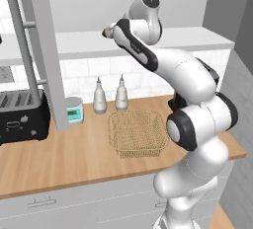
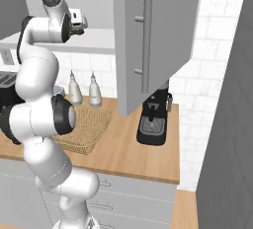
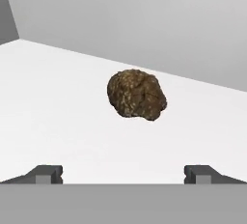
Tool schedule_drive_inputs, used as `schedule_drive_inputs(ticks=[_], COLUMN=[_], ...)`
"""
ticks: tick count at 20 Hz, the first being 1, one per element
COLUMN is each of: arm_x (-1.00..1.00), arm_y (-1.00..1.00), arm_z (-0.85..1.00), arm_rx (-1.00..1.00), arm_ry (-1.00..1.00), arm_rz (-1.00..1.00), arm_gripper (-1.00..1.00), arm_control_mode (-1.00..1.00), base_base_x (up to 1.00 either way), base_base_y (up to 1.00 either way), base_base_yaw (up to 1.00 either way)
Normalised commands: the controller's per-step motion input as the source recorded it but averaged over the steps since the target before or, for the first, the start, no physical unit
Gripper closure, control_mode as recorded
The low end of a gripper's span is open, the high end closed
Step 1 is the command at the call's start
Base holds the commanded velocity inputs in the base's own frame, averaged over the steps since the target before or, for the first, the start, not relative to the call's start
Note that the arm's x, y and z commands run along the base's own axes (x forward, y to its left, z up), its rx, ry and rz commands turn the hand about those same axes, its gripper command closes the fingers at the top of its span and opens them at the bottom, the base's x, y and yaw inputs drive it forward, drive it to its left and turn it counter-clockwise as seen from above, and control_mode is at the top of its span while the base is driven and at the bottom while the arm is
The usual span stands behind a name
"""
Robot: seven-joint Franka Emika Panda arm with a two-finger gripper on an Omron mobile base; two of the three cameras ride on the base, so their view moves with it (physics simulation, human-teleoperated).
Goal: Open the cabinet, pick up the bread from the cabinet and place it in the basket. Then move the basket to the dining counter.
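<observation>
1. Left base view: cabinet [image 1: 42, 50] door swung open, its bar handle facing left. Gripper [image 1: 106, 33] raised at shelf height and reaching into the cabinet. Basket [image 1: 138, 133] sits on the wooden worktop [image 1: 59, 159], just in front of two bottles [image 1: 109, 95]. A toaster [image 1: 22, 117] and a small timer [image 1: 74, 109] stand to the left.
2. Right base view: gripper [image 2: 81, 24] points toward the cabinet [image 2: 153, 40] interior. Basket [image 2: 86, 127] partly hidden behind the arm. Coffee machine [image 2: 154, 119] stands under the open door.
3. Hand view: bread [image 3: 137, 94] lies on the white shelf [image 3: 58, 102], ahead of the gripper [image 3: 123, 174], apart from it. Fingertips [image 3: 46, 174] spread wide, holding nothing.
</observation>
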Motion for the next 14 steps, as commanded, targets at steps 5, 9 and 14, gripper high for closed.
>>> schedule_drive_inputs(ticks=[5, 9, 14], arm_x=[0.34, 0.37, 0.35], arm_y=[0.03, 0.11, 0.20], arm_z=[0.00, -0.06, -0.12], arm_rx=[0.00, 0.00, 0.00], arm_ry=[0.00, 0.01, 0.03], arm_rz=[0.01, 0.00, 0.00], arm_gripper=[-1.00, -1.00, -1.00], arm_control_mode=[-1.00, -1.00, -1.00], base_base_x=[0.00, 0.00, 0.00], base_base_y=[0.00, 0.00, 0.00], base_base_yaw=[0.00, 0.00, 0.00])
